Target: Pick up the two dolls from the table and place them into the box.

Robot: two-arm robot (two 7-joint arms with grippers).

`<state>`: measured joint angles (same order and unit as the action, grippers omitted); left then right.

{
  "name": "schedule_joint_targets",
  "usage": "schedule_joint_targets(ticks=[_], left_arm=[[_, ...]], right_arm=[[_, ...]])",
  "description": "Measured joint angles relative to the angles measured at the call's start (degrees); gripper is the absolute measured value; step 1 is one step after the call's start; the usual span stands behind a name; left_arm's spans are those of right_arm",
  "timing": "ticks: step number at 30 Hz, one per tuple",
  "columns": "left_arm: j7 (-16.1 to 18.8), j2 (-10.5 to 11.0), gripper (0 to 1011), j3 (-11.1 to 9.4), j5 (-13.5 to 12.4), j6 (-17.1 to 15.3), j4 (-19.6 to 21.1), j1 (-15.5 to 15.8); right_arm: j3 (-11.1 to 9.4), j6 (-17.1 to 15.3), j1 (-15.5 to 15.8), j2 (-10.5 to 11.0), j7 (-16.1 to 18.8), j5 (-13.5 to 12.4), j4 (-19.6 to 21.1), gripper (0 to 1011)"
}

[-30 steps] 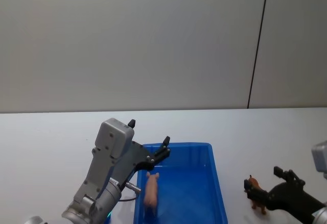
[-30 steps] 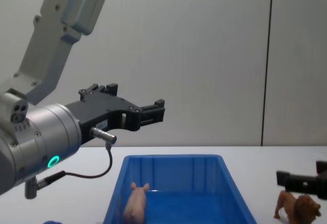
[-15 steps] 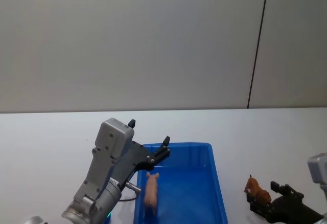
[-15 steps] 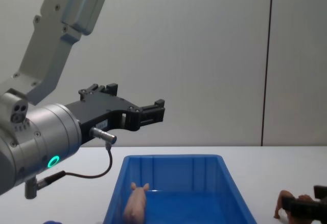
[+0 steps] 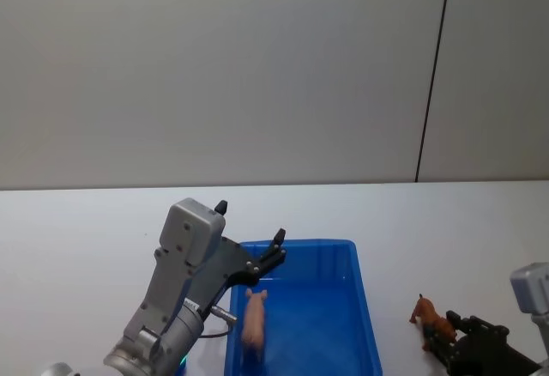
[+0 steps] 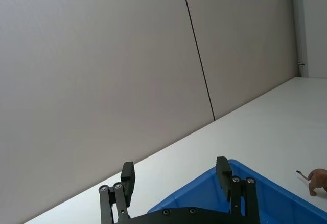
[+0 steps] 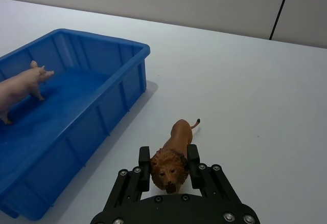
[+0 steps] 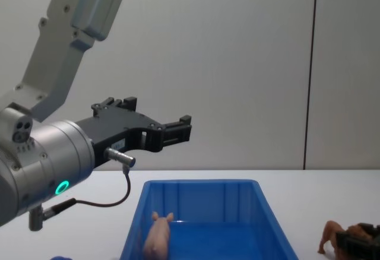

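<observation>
The pink pig doll (image 5: 254,320) (image 7: 20,88) (image 8: 158,239) stands inside the blue box (image 5: 364,307) (image 7: 102,37) (image 8: 202,183) on the white table (image 5: 86,239). To the right of the box the brown lion doll (image 5: 429,318) (image 7: 178,137) (image 8: 330,234) stands on the table. My right gripper (image 5: 439,335) (image 7: 168,170) is low over it, its fingers pressed against both sides of the mane. Above the box's left rim hovers my left gripper (image 5: 250,226) (image 6: 175,170) (image 8: 185,126), open and holding nothing.
A grey wall with a dark vertical seam (image 5: 433,75) rises behind the table. Bare white tabletop lies beyond the box and to either side of it.
My right gripper has dropped lower and drawn back toward me around the lion, and its fingers have come together on the head. The left arm and the pig have not moved.
</observation>
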<state>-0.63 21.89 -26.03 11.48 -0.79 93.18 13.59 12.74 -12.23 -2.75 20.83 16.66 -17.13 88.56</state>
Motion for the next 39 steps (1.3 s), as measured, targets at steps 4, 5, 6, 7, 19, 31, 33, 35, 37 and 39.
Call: schedule_joint_targets(ticks=[4, 5, 6, 7, 19, 31, 33, 35, 37, 39], left_arm=[[0.0, 0.0, 1001, 0.0, 0.0, 0.0, 0.0, 0.0], [0.0, 0.0, 1001, 0.0, 0.0, 0.0, 0.0, 0.0], [0.0, 0.0, 1001, 0.0, 0.0, 0.0, 0.0, 0.0], [0.0, 0.0, 1001, 0.0, 0.0, 0.0, 0.0, 0.0], [0.0, 0.0, 1001, 0.0, 0.0, 0.0, 0.0, 0.0], [0.0, 0.0, 1001, 0.0, 0.0, 0.0, 0.0, 0.0], [0.0, 0.0, 1001, 0.0, 0.0, 0.0, 0.0, 0.0], [0.0, 0.0, 1001, 0.0, 0.0, 0.0, 0.0, 0.0], [0.0, 0.0, 1001, 0.0, 0.0, 0.0, 0.0, 0.0], [0.0, 0.0, 1001, 0.0, 0.0, 0.0, 0.0, 0.0]], right_arm=[[0.1, 0.6, 0.0, 0.0, -0.3, 0.5, 0.0, 411], [0.1, 0.7, 0.0, 0.0, -0.4, 0.6, 0.0, 411], [0.1, 1.0, 0.1, 0.0, -0.5, 0.8, 0.2, 411], [0.1, 1.3, 0.1, 0.0, -0.7, 1.0, 0.5, 411], [0.1, 4.6, 0.0, 0.1, -0.2, 2.2, 4.2, 411], [0.9, 7.8, -3.3, -1.7, 4.5, 2.6, 6.6, 411], [1.1, 8.1, -3.9, -2.1, 5.2, 2.6, 6.7, 411], [1.3, 8.5, -4.6, -2.5, 6.2, 2.7, 6.6, 411], [1.6, 8.6, -5.2, -3.0, 6.8, 2.7, 6.5, 411], [1.8, 8.7, -6.0, -3.5, 7.7, 2.7, 6.1, 411]])
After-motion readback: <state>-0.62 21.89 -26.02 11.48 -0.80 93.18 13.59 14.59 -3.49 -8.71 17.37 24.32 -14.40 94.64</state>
